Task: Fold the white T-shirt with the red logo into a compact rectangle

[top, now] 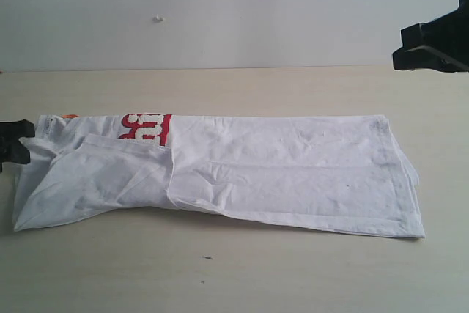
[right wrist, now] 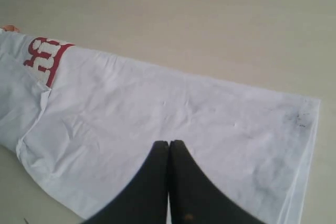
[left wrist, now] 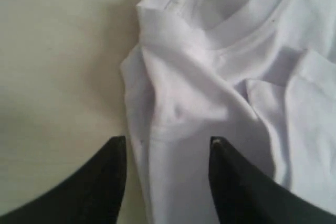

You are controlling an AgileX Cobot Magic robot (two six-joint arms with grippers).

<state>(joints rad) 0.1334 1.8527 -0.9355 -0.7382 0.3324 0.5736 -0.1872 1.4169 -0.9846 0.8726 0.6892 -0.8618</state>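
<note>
The white T-shirt (top: pixel 278 174) lies on the table as a long strip folded lengthwise, with its hem end at the right. Part of the red logo (top: pixel 146 128) shows on top near the left end, beside an orange tag (top: pixel 68 116). My left gripper (top: pixel 13 143) is at the shirt's left end. In the left wrist view it (left wrist: pixel 168 142) stands open, its fingers apart on either side of a ridge of cloth (left wrist: pixel 199 93) below the ribbed collar (left wrist: pixel 247 17). My right gripper (right wrist: pixel 169 142) is shut and empty, raised over the shirt (right wrist: pixel 157 108), and shows at the upper right (top: pixel 410 48).
The pale wooden table (top: pixel 234 269) runs wide around the shirt, with a plain light wall behind it. A small dark speck (top: pixel 207 258) lies on the table in front of the shirt.
</note>
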